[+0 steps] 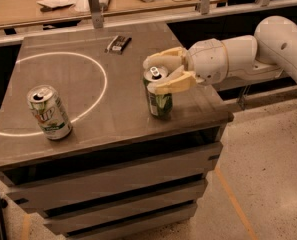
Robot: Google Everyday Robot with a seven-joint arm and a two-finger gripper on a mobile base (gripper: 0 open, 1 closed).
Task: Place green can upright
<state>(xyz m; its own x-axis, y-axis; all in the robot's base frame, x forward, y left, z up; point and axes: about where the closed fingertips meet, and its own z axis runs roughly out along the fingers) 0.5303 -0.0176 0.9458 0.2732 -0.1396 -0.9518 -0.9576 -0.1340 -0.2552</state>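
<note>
Gripper [152, 75] sits at the right side of the tabletop [113, 119], around the top of the green can [159, 100]. Can't tell whether it's pinching the can or just loose around it. White arm [248, 54] comes in from the right, roughly level w/ the can top.

Green can stands upright on the tabletop, near the front-right edge, silver lid up w/ the tab showing. Contents can't be seen.

Second can, silver-white [49, 112], upright at the left-front, well apart from the green one, its base on the white circle line [100, 91]. Dark mouth in its lid; what's inside can't be told.

Small dark flat item [118, 43] lies toward the far edge, outside the circle.
</note>
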